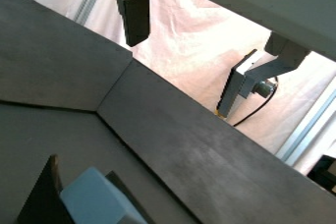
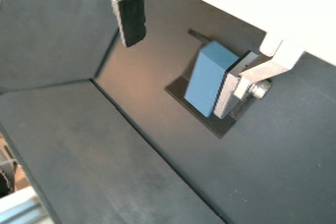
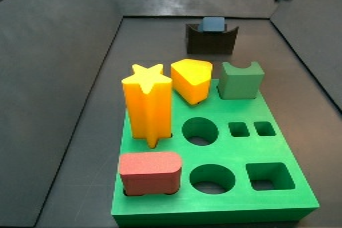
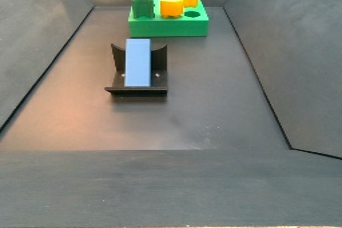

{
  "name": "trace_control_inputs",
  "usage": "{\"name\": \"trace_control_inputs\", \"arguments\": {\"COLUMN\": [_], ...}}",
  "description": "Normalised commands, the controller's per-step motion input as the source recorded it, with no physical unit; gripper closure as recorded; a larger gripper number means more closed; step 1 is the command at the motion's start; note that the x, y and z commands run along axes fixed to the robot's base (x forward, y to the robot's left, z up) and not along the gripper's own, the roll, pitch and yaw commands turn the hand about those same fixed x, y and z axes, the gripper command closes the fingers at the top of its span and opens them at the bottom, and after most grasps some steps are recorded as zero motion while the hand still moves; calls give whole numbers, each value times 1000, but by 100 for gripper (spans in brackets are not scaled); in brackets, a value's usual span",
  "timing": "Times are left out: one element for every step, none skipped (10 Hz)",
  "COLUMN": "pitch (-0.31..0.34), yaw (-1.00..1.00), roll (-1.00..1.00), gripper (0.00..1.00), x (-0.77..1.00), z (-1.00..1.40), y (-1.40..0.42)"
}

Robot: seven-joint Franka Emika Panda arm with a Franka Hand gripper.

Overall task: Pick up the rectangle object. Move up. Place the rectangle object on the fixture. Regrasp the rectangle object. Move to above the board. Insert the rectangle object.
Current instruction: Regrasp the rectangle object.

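Observation:
The rectangle object (image 4: 136,60) is a small blue-grey block lying in the notch of the dark fixture (image 4: 134,90); both side views show the block (image 3: 211,25) on the fixture (image 3: 201,44). My gripper (image 2: 183,53) is open above the floor with nothing between its fingers. In a wrist view the block (image 2: 207,79) and the fixture (image 2: 180,92) show just behind one fingertip, apart from it. The gripper (image 1: 187,53) also stands away from the block (image 1: 98,198) in the wrist view from the far side. The green board (image 3: 241,154) lies beyond the fixture.
On the board stand a yellow star (image 3: 150,102), a yellow piece (image 3: 191,79), a green notched block (image 3: 241,79) and a red rounded block (image 3: 150,172). Round and square holes are open in the board. Sloping grey walls (image 4: 40,62) enclose the floor.

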Motion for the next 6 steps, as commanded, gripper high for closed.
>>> {"name": "trace_control_inputs", "arguments": {"pitch": [17,-20,-72,-104,-121,-127], "yaw": [195,179,151,124,90,46], "roll": [136,112,93,81,79,80], "gripper": [0,0,0,0,0,0], "x": [47,57,66,72,79,92], "z": [-1000,-1000,-1000,-1000,-1000,-1000], "y": [69,64,62,57,52,46]}}
